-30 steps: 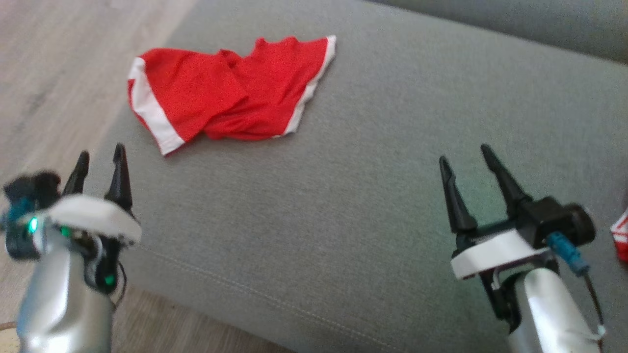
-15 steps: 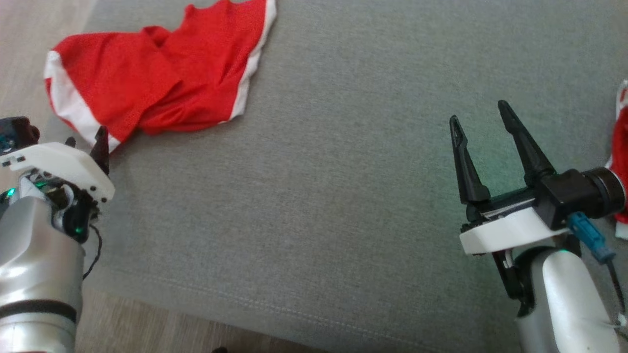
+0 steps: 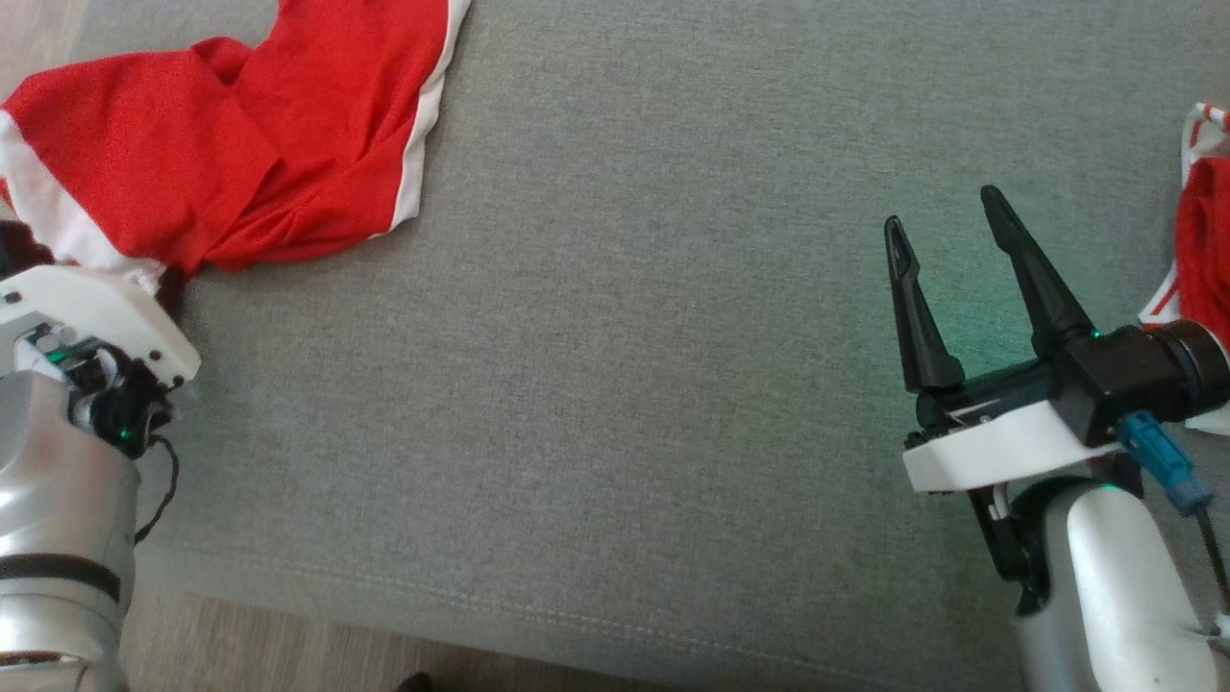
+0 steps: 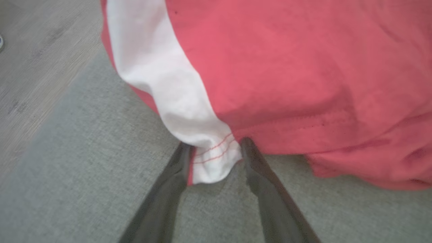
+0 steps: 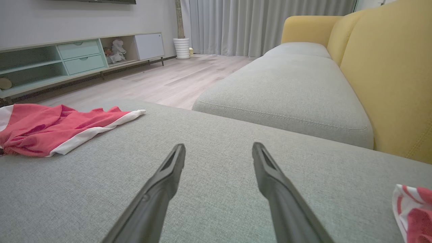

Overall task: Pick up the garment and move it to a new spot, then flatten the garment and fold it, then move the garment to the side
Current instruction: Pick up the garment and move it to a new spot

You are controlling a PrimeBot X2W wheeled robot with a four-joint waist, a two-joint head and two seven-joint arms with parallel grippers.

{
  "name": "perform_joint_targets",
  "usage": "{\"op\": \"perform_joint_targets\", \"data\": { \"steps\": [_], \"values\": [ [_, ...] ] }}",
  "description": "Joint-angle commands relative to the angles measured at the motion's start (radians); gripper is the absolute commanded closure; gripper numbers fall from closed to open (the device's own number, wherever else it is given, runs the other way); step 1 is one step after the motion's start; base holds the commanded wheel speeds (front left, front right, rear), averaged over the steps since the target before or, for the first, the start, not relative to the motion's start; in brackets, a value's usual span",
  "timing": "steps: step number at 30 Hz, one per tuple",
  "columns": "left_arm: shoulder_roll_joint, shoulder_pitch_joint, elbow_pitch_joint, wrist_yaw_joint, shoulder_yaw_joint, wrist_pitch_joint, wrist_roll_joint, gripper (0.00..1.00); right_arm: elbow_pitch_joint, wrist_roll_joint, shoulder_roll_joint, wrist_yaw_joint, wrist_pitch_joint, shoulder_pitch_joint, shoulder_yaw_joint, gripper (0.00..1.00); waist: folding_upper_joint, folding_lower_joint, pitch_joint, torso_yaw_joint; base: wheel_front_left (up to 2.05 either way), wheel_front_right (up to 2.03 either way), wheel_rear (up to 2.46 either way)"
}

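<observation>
A red garment with white hems lies crumpled on the grey sofa cushion at the far left, close to the cushion's left edge. In the left wrist view my left gripper stands astride the garment's white hem corner, one dark finger on each side of it, jaws still apart. In the head view the left gripper is mostly hidden under its white mount at that corner. My right gripper hovers open and empty over bare cushion at the right; its wrist view shows the right gripper with the garment far to the left.
Another red-and-white cloth lies at the cushion's right edge, close to my right wrist. Wooden floor runs along the left and front of the cushion. A yellow backrest and a second seat cushion stand beyond.
The head camera has shifted. My left gripper has gone forward to the garment's white corner and its fingers have narrowed around it. The right gripper stays open in much the same place.
</observation>
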Motion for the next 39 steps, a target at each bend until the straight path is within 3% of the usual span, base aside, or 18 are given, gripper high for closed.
{"op": "perform_joint_targets", "data": {
  "steps": [1, 9, 23, 31, 39],
  "values": [
    [0.053, -0.017, -0.011, 0.002, 0.007, 0.013, -0.007, 1.0, -0.037, 0.004, 0.0, 0.002, -0.007, -0.027, 0.021, 0.0, 0.0, -0.0001, -0.003, -0.002, 0.0, 0.0, 0.0],
    [0.042, 0.022, -0.106, 0.002, -0.102, 0.003, -0.077, 1.0, 0.011, 0.044, 0.0, 0.002, -0.043, -0.019, 0.02, 0.0, 0.0, -0.0001, -0.071, -0.015, 0.0, 0.0, 0.0],
    [0.019, 0.117, -0.471, 0.002, -0.324, -0.001, -0.208, 1.0, 0.12, 0.123, 0.0, 0.002, -0.116, 0.003, 0.025, 0.0, 0.0, -0.0001, -0.217, -0.046, 0.0, 0.0, 0.0],
    [-0.049, 0.131, -0.627, 0.038, -0.407, -0.021, -0.146, 1.0, 0.151, 0.146, 0.0, 0.002, -0.145, -0.01, 0.024, 0.0, 0.0, -0.0001, -0.234, -0.105, 0.0, 0.0, 0.0],
    [-0.14, 0.103, -0.664, 0.064, -0.511, -0.057, -0.058, 1.0, 0.157, 0.15, 0.0, 0.002, -0.155, -0.04, 0.023, 0.0, 0.0, -0.0001, -0.195, -0.199, 0.0, 0.0, 0.0]
  ]
}}
